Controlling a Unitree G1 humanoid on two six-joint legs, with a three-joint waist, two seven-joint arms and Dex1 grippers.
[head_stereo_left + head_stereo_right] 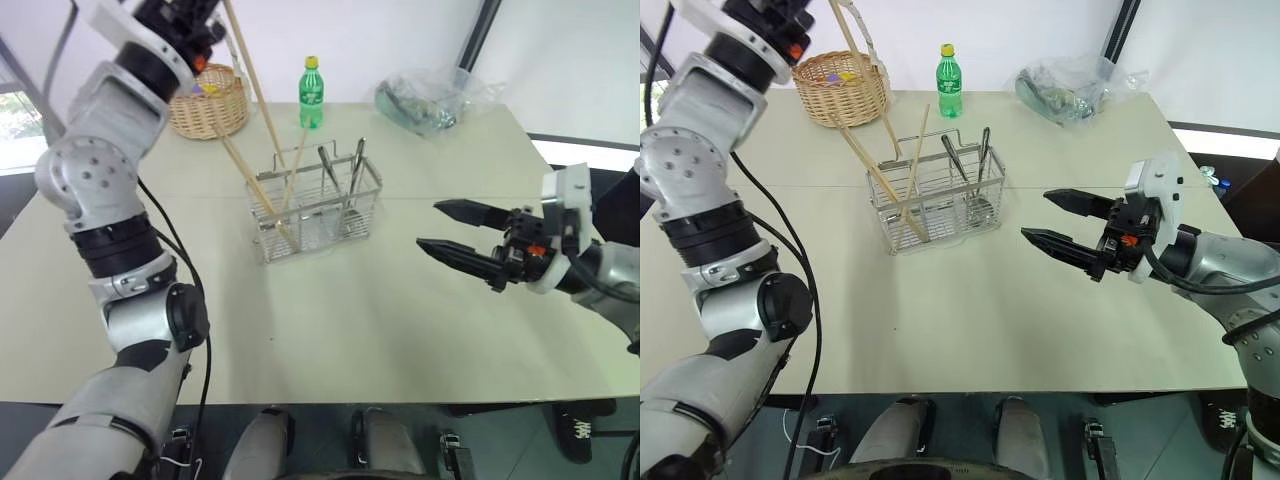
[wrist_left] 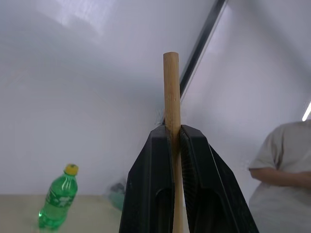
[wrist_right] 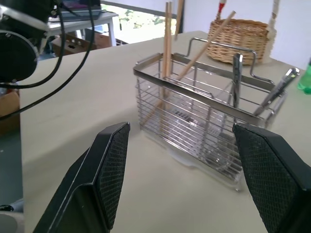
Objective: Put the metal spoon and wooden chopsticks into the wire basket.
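Observation:
My left gripper is raised high at the table's far left and is shut on one of the wooden chopsticks. That stick slants down toward the back of the wire basket, and its lower end hangs near the rear rim. Three more chopsticks lean inside the basket's left part. Two metal handles stand in its right part; I cannot tell which one is the metal spoon. My right gripper hovers open to the right of the basket, pointing at it, with nothing between its fingers.
A woven wicker basket sits at the far left. A green bottle stands behind the wire basket. At the far right lies a crumpled plastic bag. A person stands beyond the table.

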